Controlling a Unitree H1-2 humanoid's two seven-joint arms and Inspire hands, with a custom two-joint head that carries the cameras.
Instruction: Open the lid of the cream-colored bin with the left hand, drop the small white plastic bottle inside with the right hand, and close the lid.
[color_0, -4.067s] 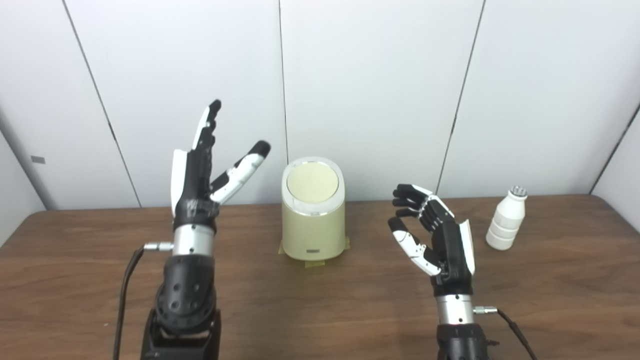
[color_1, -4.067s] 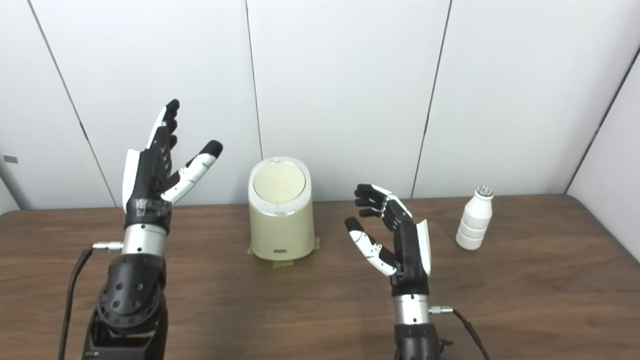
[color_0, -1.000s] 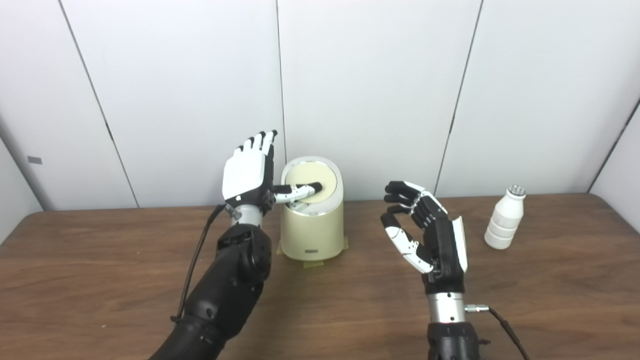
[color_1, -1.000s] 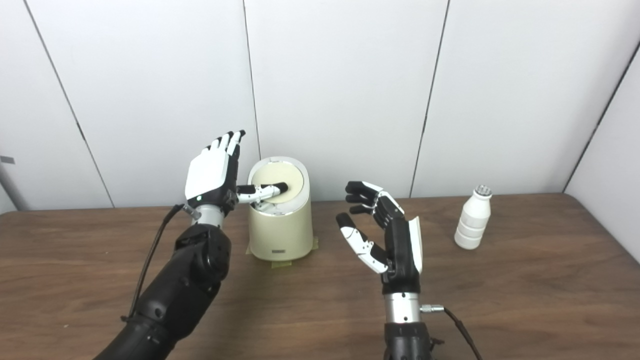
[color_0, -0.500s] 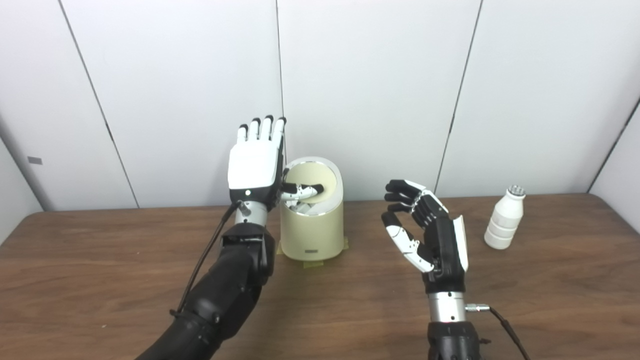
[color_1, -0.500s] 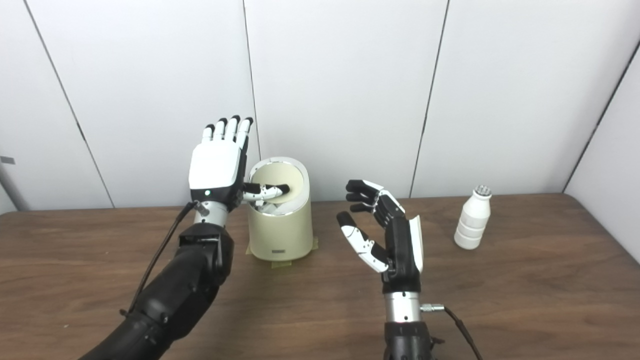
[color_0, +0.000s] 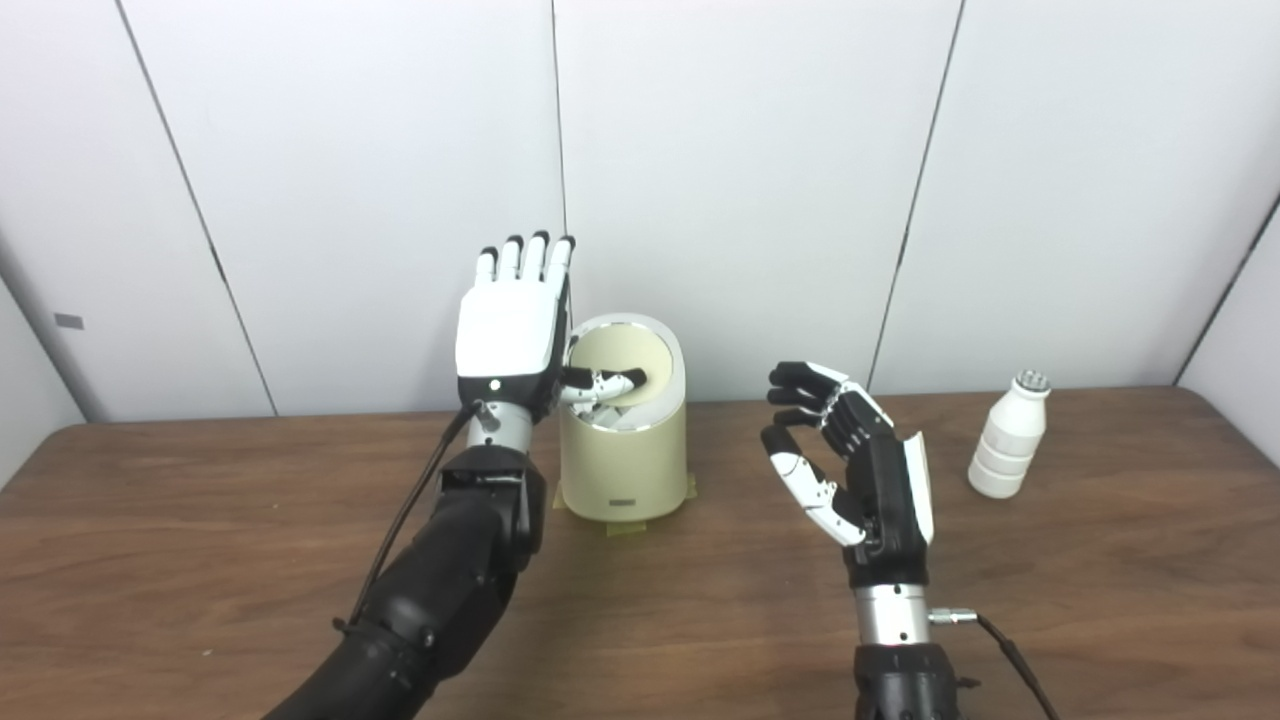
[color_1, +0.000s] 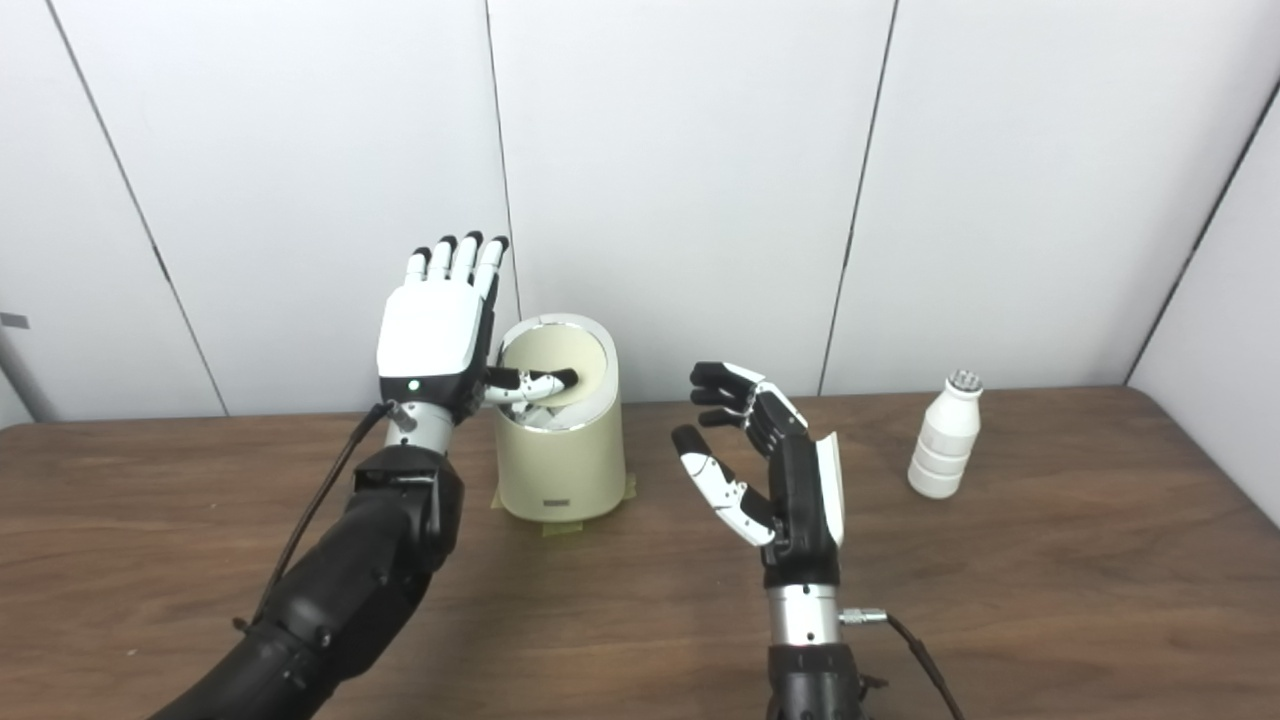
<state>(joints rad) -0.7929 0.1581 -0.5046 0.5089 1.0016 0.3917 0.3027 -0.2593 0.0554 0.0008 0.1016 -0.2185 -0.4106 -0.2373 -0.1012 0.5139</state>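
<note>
The thumb of the left hand (color_0: 510, 335) lies across the round lid (color_0: 628, 360) of the cream-colored bin (color_0: 625, 455), and its dark tip rests near the middle of the lid. The other fingers of this hand stand straight up and apart, with the white back of the hand toward the cameras, so the hand is released and grips nothing. The front edge of the lid looks pushed down a little under the thumb, with something pale visible below it, but it is too small to say if the lid is really open.

The right hand (color_1: 775, 470) hovers above the wooden table (color_0: 200, 560), between the bin and the small white plastic bottle (color_0: 1010, 436). Its fingers are curled loosely and it holds nothing. The bottle stands upright near the far right of the table, well apart from this hand.

By judgement, the task is at its first step: the lid is being pressed, while taking the bottle, dropping it in and closing the lid are all not yet done.

The right eye view shows more bare table at the right of the bottle; otherwise the two views show the same things.
</note>
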